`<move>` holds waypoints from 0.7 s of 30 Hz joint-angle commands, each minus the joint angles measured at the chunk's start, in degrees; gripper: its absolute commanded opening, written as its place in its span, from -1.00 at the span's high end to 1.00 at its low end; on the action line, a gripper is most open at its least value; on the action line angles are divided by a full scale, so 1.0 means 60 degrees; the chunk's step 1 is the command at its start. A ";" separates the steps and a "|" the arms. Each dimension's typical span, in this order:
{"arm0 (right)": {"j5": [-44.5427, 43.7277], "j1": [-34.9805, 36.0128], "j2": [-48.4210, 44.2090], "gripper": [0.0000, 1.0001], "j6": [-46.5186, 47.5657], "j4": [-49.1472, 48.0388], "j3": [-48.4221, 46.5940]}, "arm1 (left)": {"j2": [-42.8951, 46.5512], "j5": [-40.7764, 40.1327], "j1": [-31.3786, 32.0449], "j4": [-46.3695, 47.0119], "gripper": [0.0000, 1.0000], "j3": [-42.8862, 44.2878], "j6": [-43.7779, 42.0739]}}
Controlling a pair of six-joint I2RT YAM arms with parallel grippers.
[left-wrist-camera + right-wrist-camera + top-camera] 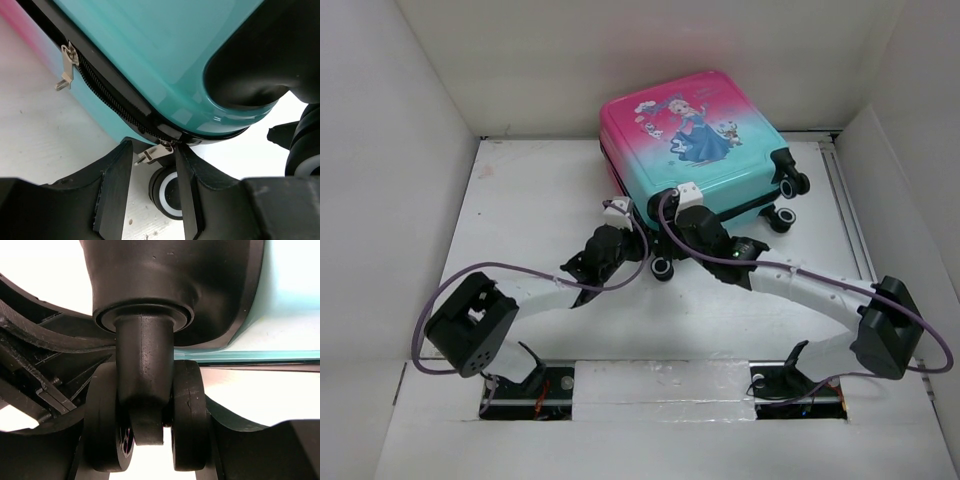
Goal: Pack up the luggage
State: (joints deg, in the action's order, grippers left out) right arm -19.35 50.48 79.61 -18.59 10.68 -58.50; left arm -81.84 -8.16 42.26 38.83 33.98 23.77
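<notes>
Now, luggage (695, 140) is stiff, slick: grab its hardware.
Your right gripper (145, 440) clamps wheel (190, 415); left gripper (152, 165) narrow round zipper pull (155, 152), not yet gripping.

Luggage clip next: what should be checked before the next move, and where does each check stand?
1. Zipper pull sits between the left gripper fingers: ok.
2. Left gripper closed firmly on that pull: not yet.
3. Right gripper clamped around the wheel, bracing the luggage: ok.
4. Lid lying flat on the luggage: ok.
5. Zipper run fully closed: cannot tell; a second pull hangs further along the track.
</notes>
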 commanded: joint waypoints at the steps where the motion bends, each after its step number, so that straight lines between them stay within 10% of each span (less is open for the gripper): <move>1: 0.0456 0.0054 -0.0978 1.00 0.0007 -0.2102 -0.0271 | -0.0392 -0.0427 -0.0041 0.0692 0.31 0.0679 -0.0182; 9: 0.0692 0.0054 -0.0979 1.00 -0.0080 -0.2307 -0.0094 | -0.0612 0.0276 -0.0041 0.1189 0.39 0.0768 -0.0182; 14: 0.0941 0.0054 -0.1066 1.00 -0.0080 -0.2409 -0.0007 | -0.0904 0.0481 -0.0041 0.1495 0.79 0.0768 -0.0182; 21: 0.1175 -0.0034 -0.1169 1.00 0.0007 -0.2497 0.0081 | -0.1023 0.0365 -0.0041 0.1323 0.42 0.0739 -0.0212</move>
State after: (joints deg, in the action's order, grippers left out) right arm -17.54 48.71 78.15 -18.61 8.14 -55.92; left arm -86.32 -4.73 42.28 43.35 35.66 23.24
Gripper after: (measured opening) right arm 0.570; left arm 0.274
